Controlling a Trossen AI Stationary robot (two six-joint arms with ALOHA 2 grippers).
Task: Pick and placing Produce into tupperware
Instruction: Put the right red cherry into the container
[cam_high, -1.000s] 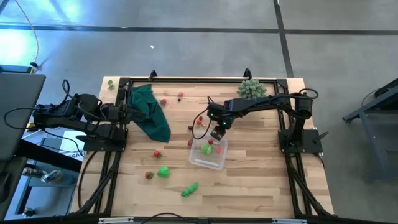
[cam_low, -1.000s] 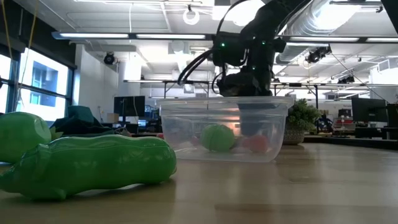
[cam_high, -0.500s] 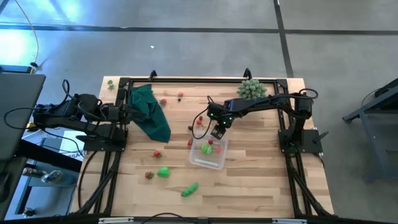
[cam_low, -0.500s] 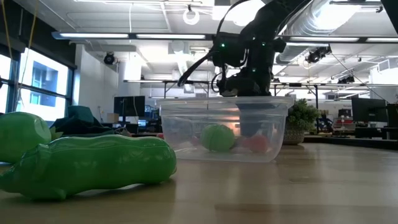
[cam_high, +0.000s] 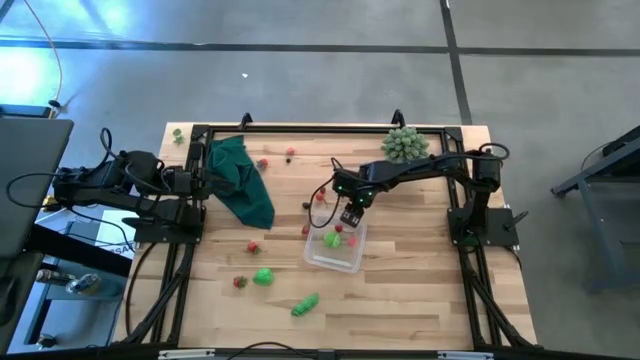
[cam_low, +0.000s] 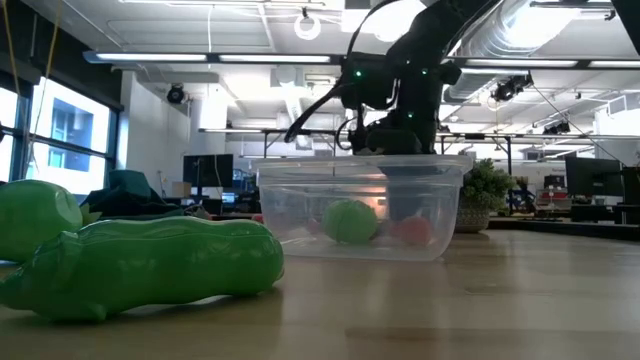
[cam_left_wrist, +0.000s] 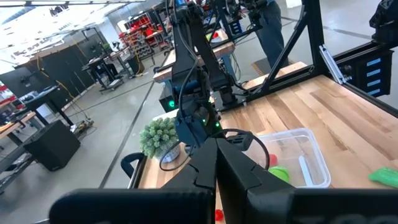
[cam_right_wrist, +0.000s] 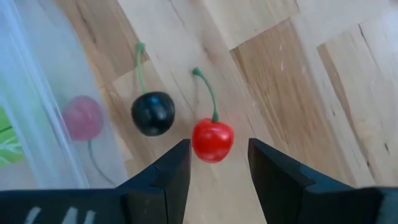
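tupperware (cam_high: 335, 249) sits mid-table on pale wood planks (cam_high: 420, 290), green and red produce (cam_high: 333, 239) inside. right gripper (cam_high: 349, 216) hovers at its far edge, fingers apart. left gripper (cam_left_wrist: 216, 163) closed, parked by the green cloth (cam_high: 240, 180). grey floor around.

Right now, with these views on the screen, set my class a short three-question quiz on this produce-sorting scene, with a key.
1. True or false: the right gripper is open above a red cherry.
2. Which lies right beside that cherry on the table? A) a yellow banana B) a black cherry C) a blue cup
3. Fill in: the tupperware holds a green piece and ____ pieces.

Key: 1 true; 2 B; 3 red. The left gripper waits shut at the table's left edge.
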